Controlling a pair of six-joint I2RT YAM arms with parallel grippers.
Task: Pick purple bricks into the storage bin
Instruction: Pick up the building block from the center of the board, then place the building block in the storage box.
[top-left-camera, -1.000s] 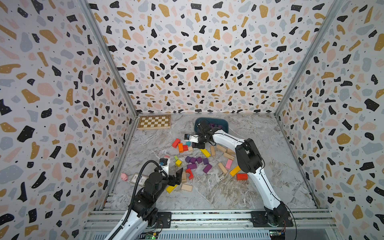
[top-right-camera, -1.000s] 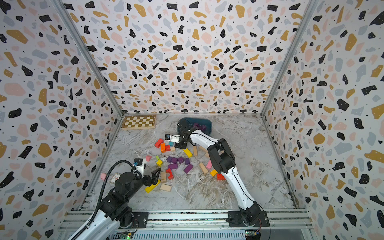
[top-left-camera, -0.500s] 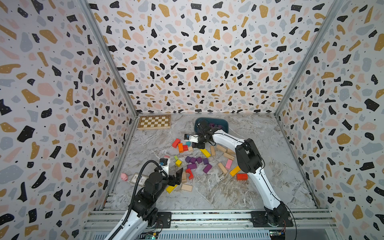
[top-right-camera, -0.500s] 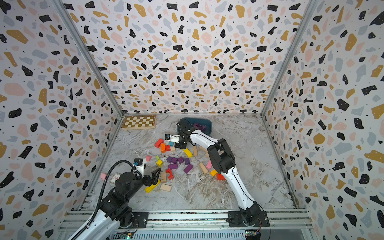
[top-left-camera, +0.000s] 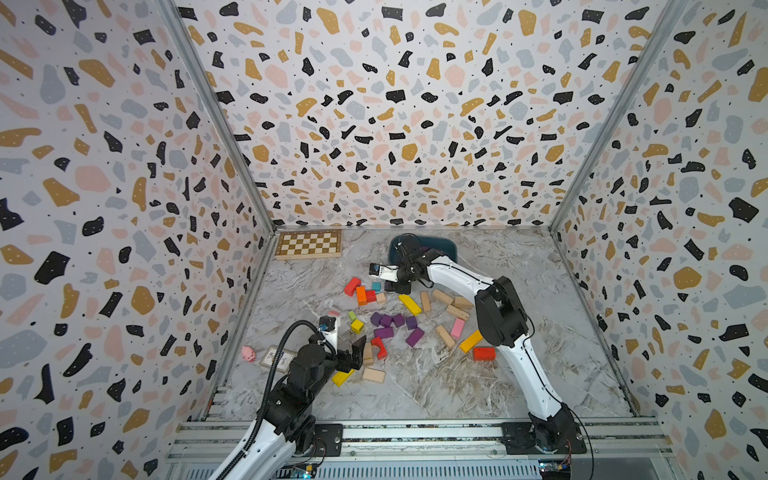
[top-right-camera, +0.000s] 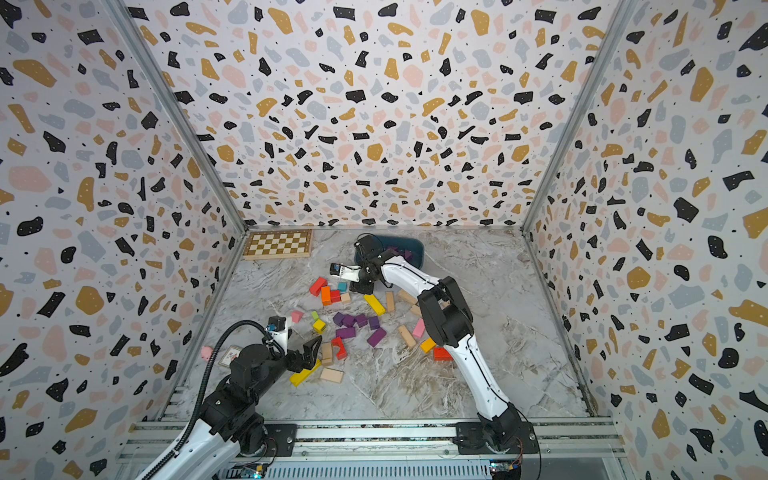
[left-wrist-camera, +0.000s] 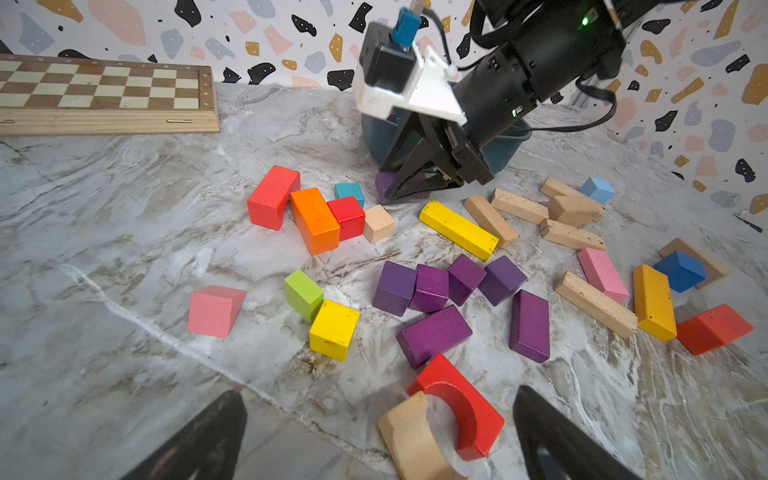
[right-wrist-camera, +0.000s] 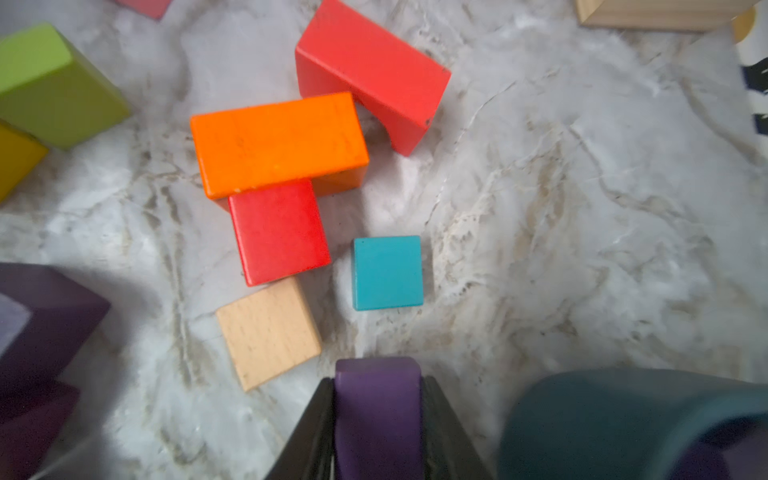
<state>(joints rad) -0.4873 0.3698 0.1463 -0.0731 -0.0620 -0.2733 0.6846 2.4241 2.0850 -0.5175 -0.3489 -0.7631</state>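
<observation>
Right pincer (right-wrist-camera: 377, 388) clamped on purple brick (right-wrist-camera: 376, 428) — left pincer (left-wrist-camera: 378, 397) wide, empty.

Purple bricks (left-wrist-camera: 432, 291) loose on the table, teal storage bin (top-left-camera: 442, 246) at the back

We count six bricks mid-table: four cubes touching in a row, and two short bars lying flat just beside them. A seventh brick (right-wrist-camera: 376, 415), also dark purple, sits clamped between the black jaws of the right gripper (right-wrist-camera: 376, 382), just beside the bin's wall. The bin is dark teal with low walls and rounded corners. It stands upright near the back wall, and we make out more purple pieces inside it.
</observation>
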